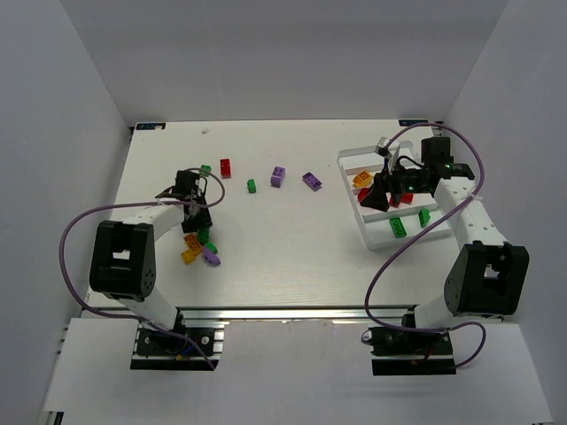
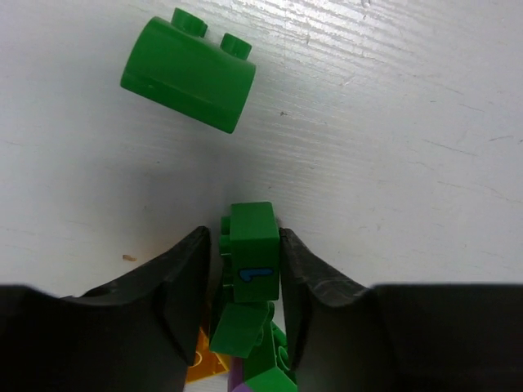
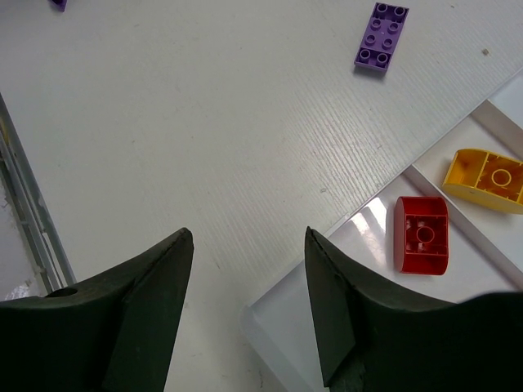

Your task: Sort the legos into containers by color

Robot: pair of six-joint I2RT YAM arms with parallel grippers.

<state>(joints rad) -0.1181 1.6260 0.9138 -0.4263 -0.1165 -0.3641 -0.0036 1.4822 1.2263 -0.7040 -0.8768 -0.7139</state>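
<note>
Left gripper straddles a green lego at the pile on the table's left side. One finger is touching it, the other a hair off (can't tell if it's truly pinching). A second green brick lies just ahead. Right gripper is spread and empty over the tray corner. A red lego and a yellow lego sit in neighbouring compartments.

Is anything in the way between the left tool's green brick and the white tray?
Nothing I can see: the table from the green brick, between the fingers of the left tool, to the tray is bare. Two purple bricks and a small green one lie farther back. The right tool hangs over the tray.
</note>
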